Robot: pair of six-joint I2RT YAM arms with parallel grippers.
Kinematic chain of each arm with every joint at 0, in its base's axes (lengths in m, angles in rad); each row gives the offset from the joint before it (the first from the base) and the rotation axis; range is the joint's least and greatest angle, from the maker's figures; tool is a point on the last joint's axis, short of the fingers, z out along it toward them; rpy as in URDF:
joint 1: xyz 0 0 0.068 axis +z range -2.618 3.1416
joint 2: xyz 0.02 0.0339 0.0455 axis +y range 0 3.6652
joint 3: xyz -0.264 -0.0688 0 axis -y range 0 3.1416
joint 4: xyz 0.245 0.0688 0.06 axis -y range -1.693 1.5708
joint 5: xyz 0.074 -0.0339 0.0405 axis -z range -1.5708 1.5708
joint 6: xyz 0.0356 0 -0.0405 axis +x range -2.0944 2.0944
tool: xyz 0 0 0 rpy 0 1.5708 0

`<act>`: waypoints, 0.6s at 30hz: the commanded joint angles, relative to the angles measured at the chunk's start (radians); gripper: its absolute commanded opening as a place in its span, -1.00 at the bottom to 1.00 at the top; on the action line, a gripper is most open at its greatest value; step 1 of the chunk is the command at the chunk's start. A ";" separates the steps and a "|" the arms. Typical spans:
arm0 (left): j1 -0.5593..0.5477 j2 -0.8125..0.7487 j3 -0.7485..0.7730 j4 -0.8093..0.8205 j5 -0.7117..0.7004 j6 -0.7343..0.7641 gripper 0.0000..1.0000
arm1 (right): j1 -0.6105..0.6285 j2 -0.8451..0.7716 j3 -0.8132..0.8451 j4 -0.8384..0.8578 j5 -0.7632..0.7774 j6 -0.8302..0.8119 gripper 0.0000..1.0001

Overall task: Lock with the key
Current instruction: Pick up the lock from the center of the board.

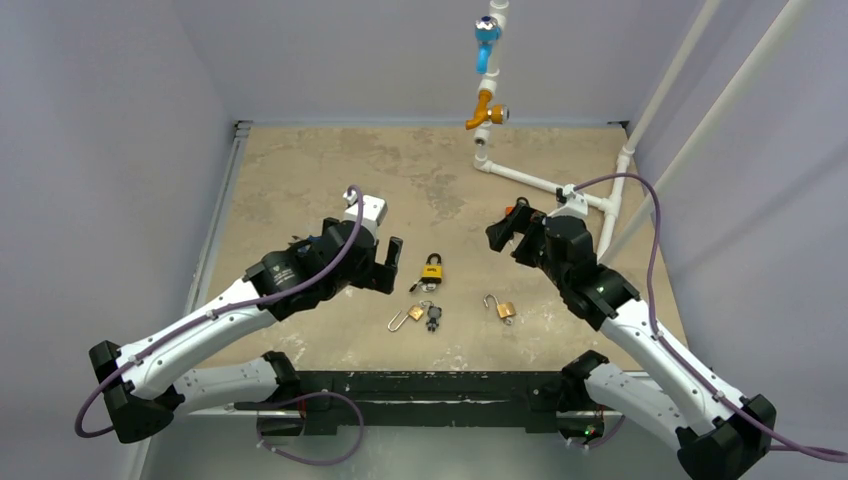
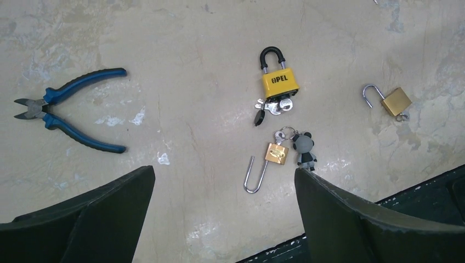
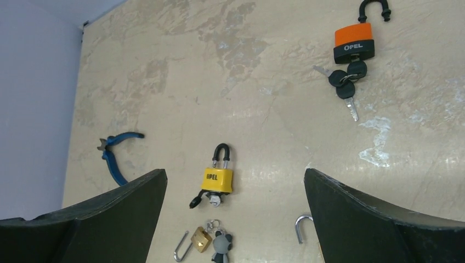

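Observation:
A yellow padlock [image 2: 279, 82] lies flat mid-table, its black shackle down in the body and its keys [image 2: 271, 106] at the keyhole. Nearer the front lie a brass long-shackle padlock [image 2: 276, 153], shackle swung open, with a grey bear keychain [image 2: 305, 149], and a small brass padlock [image 2: 396, 101] with an open shackle. Further back an orange padlock [image 3: 354, 43] shows an open shackle and black-headed keys [image 3: 345, 82]. My left gripper [image 1: 392, 262] hovers open left of the yellow padlock [image 1: 432, 268]. My right gripper [image 1: 506, 232] hovers open to its right. Neither holds anything.
Blue-handled pliers [image 2: 66, 109] lie on the left of the table. White pipework with a blue and an orange valve [image 1: 486, 112] stands at the back right. The table's dark front edge [image 2: 417, 192] runs just beyond the brass padlocks.

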 commanded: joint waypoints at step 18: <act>0.057 -0.105 -0.006 -0.037 0.125 0.198 1.00 | 0.012 0.245 0.105 0.001 0.057 -0.073 0.98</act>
